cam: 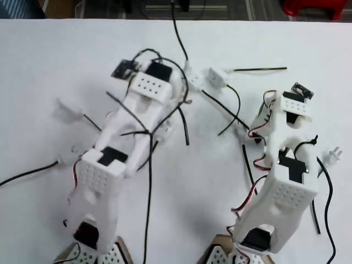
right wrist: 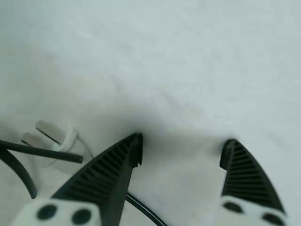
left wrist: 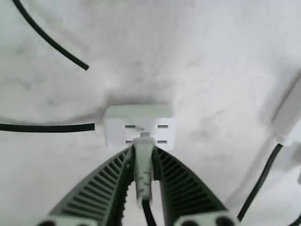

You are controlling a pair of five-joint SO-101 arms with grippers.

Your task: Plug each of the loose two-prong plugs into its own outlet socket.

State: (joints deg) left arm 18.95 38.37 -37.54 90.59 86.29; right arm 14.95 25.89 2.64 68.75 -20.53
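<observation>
The left gripper [left wrist: 143, 151] is clenching its fingers on a plug [left wrist: 143, 169] that is touching the outlet block [left wrist: 137, 117], far-centre on the surface. Keeping the prongs square to the slots while pushing looks key. The right gripper [right wrist: 181, 148] is hanging with fingers released beside a loose plug [right wrist: 49, 134].

No readable text, labels, numbers or signs anywhere

Bright, even light on a white table.
In the high view the table [cam: 198, 181] is washed flat, brightest across the upper half; the arms [cam: 286, 187] cast faint, soft shadows, so the light probably comes from overhead. In the left wrist view a grey shadow pools around the socket [left wrist: 138, 125]; in the right wrist view a darker one lies beneath the spread right gripper [right wrist: 182, 145].
</observation>
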